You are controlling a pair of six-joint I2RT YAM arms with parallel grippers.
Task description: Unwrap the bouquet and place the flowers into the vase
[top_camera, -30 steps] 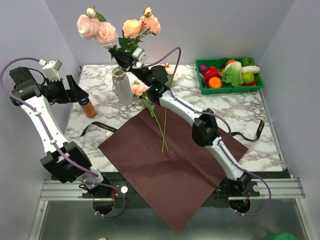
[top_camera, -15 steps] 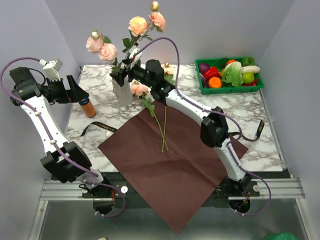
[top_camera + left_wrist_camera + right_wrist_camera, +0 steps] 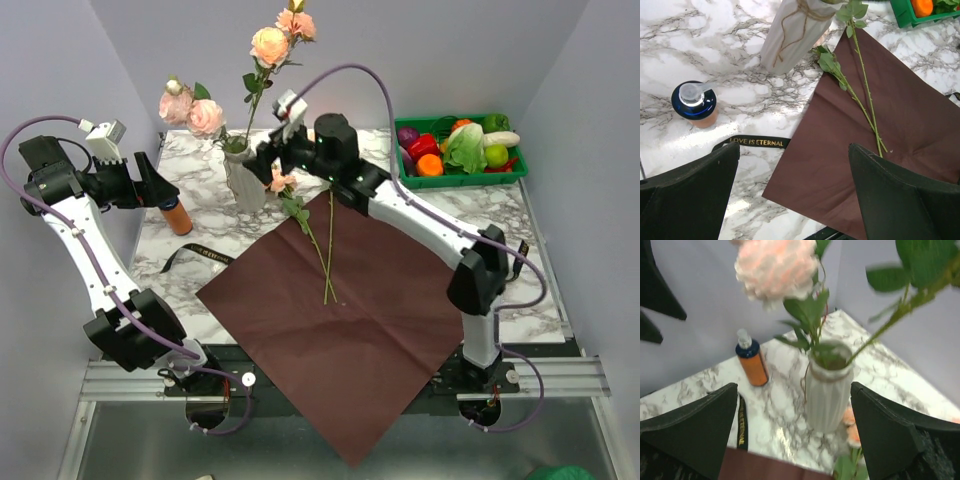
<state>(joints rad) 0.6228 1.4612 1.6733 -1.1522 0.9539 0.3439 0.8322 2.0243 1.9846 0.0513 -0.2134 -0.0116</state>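
Note:
The white ribbed vase point(image 3: 243, 180) stands at the back left of the marble table and holds pink and peach flowers point(image 3: 268, 47) on long stems. In the right wrist view the vase point(image 3: 829, 390) sits just beyond my open right gripper point(image 3: 794, 386), with a rose point(image 3: 777, 267) above it. My right gripper point(image 3: 268, 158) hovers beside the vase's right side, holding nothing. Two more flowers point(image 3: 325, 250) lie on the unfolded dark red paper point(image 3: 340, 330). My left gripper point(image 3: 150, 180) stays open and empty at the far left; its view shows the paper point(image 3: 865, 150) and stems point(image 3: 865, 105).
An orange bottle point(image 3: 175, 213) with a dark cap stands left of the vase, close under my left gripper. A black ribbon point(image 3: 195, 255) lies at the paper's left corner, another ribbon point(image 3: 520, 255) at the right. A green crate point(image 3: 460, 178) of vegetables sits back right.
My right gripper has opened and let go of the stems it held at the vase, then drawn back to the right. The flowers now stand in the vase. The left arm is unmoved.

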